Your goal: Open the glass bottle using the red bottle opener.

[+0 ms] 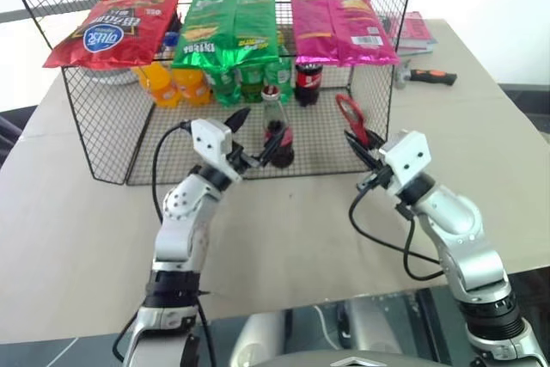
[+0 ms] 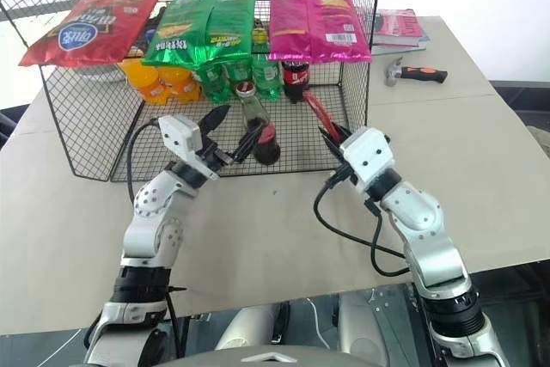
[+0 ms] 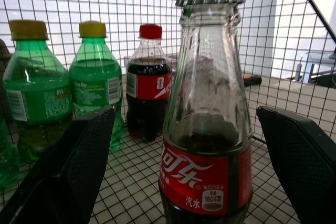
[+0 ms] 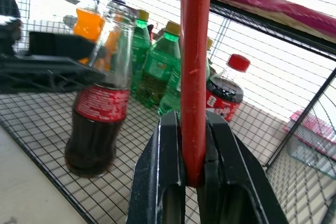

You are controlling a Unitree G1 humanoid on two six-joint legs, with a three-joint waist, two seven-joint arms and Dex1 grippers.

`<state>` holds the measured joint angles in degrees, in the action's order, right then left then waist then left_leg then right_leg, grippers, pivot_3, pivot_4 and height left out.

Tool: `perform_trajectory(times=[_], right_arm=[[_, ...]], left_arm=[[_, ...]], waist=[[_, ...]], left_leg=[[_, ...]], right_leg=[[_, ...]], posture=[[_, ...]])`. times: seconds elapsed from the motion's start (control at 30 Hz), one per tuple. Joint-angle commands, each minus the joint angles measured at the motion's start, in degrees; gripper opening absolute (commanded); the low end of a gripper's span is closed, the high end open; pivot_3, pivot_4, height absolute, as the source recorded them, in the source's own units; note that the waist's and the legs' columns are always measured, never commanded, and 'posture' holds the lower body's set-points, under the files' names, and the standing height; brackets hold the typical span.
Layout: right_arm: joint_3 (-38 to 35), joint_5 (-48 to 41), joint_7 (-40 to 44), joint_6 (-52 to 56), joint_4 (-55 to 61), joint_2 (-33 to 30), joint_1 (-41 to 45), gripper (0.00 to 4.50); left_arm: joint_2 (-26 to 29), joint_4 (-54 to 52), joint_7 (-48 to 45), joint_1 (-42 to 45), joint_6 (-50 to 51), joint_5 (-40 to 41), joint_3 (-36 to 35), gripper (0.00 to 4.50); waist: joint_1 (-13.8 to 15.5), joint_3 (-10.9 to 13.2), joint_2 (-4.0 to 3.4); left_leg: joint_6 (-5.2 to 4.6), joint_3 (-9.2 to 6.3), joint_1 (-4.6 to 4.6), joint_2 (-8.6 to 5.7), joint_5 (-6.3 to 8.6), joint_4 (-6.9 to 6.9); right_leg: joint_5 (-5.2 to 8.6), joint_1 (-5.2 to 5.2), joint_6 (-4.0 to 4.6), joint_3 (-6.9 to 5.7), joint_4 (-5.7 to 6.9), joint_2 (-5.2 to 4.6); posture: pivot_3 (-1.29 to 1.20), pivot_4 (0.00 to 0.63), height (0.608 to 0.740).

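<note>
While I watch remotely, glass bottle (image 1: 277, 131) upright in wire cage (image 1: 94, 139), left gripper (image 1: 256, 137) spread wide around it, right gripper (image 1: 357, 145) at its three o'clock, pinching red bottle opener (image 1: 351, 115).

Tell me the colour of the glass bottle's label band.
Red with white lettering, on the glass bottle; clearest in the left wrist view.

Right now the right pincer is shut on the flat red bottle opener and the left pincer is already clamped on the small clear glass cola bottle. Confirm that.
Not quite. The right pincer is shut on the flat red bottle opener, but the left pincer is open: the left wrist view shows its fingers standing on either side of the small clear glass cola bottle, not touching it.
</note>
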<state>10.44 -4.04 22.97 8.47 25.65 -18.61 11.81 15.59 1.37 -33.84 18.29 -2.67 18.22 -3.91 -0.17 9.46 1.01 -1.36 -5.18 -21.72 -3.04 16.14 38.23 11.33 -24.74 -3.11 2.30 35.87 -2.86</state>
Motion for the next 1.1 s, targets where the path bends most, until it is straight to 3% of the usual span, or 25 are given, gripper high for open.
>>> perform_trajectory(times=[0.03,0.77,0.87,0.93,1.1], right_arm=[[0.18,1.09,-0.81,-1.35,1.48,1.17,0.99,0.00],[0.91,3.76,-0.82,-2.19,-1.11,4.27,2.29,0.00],[0.67,3.79,-0.60,-2.58,-1.79,4.03,2.11,0.00],[0.20,3.76,-0.50,-3.12,-2.43,3.69,2.07,0.00],[-0.66,3.77,-0.79,-4.32,-3.29,3.17,2.13,0.00]], left_arm=[[-0.34,1.88,-1.04,1.61,-3.28,-0.75,0.46,4.45],[-2.92,21.56,-5.59,13.02,-11.15,-3.10,1.99,4.45],[-3.05,22.16,-6.59,13.47,-11.38,-2.53,1.83,3.66],[-2.93,21.59,-7.09,13.35,-11.05,-2.22,1.75,2.78],[-2.42,17.51,-8.37,12.09,-8.74,-0.45,1.55,2.68]], waist=[[-0.07,0.00,0.00],[-0.45,-0.02,0.01],[-0.42,-0.02,0.01],[-0.43,-0.02,0.02],[-0.44,-0.02,0.02]], left_leg=[[0.00,-0.01,0.00,0.00,0.00,0.00],[-0.01,-0.07,0.00,-0.05,0.00,0.07],[-0.01,-0.09,0.00,-0.06,0.00,0.07],[-0.01,-0.09,0.00,-0.07,0.00,0.07],[-0.01,-0.10,0.00,-0.07,0.00,0.07]], right_leg=[[0.00,0.00,0.00,0.00,0.00,0.00],[-0.02,0.00,-0.03,-0.05,0.08,0.00],[-0.02,0.00,-0.03,-0.06,0.08,0.00],[-0.02,0.00,-0.03,-0.05,0.08,-0.01],[-0.03,0.00,-0.05,-0.06,0.10,-0.01]], posture=[[0.00,0.150,0.740],[0.00,0.150,0.740],[0.00,0.150,0.740],[0.00,0.150,0.740],[0.00,0.150,0.740]])
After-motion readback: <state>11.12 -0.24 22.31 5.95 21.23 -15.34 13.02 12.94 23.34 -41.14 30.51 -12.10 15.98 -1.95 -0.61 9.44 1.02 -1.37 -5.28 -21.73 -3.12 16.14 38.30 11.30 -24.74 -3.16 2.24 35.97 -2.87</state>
